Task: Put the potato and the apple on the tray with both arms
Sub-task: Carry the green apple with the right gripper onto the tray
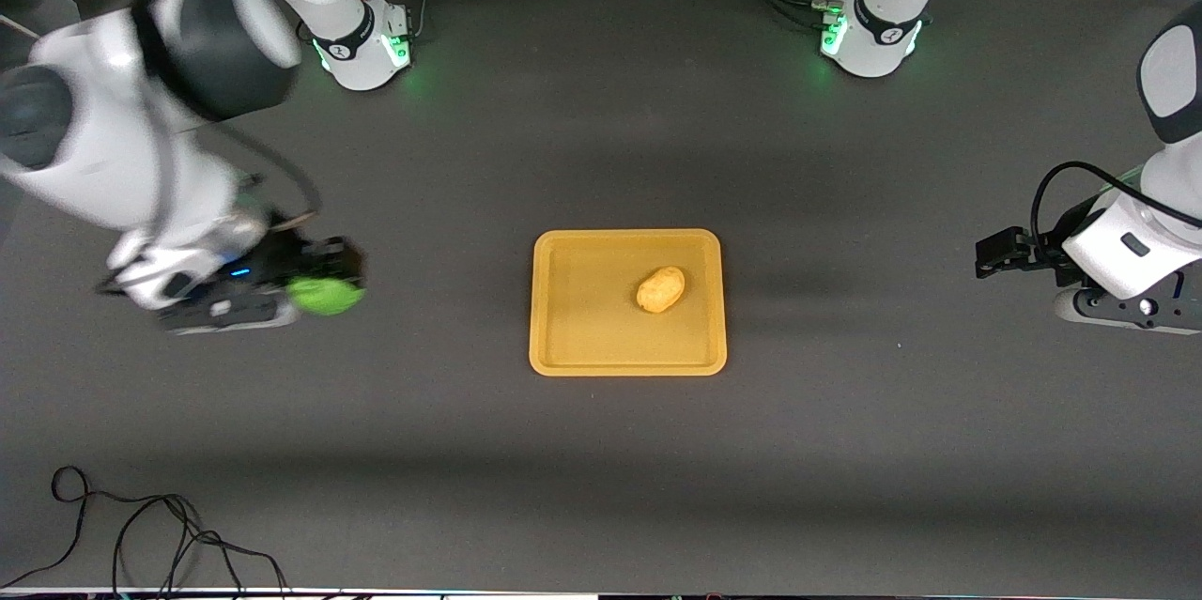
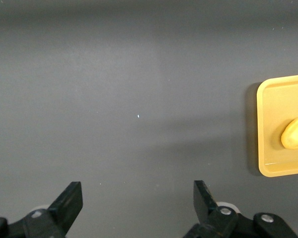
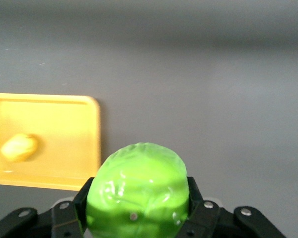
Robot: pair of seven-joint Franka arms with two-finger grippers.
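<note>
The yellow-orange tray [image 1: 563, 346] lies at the table's middle with the potato [image 1: 661, 289] on it, toward the left arm's side. The tray [image 2: 273, 109] and potato [image 2: 295, 134] also show in the left wrist view, and the tray [image 3: 64, 124] and potato [image 3: 19, 147] in the right wrist view. My right gripper [image 1: 324, 285] is shut on the green apple [image 1: 325, 296] above the table, toward the right arm's end, apart from the tray. The apple [image 3: 136, 191] fills the space between its fingers. My left gripper [image 1: 997, 254] is open and empty, over bare table toward the left arm's end.
Black cables [image 1: 141, 534] lie on the table near the front edge at the right arm's end. The two arm bases [image 1: 366, 41] [image 1: 869, 37] stand along the table's back edge. The dark grey table [image 1: 601, 469] surrounds the tray.
</note>
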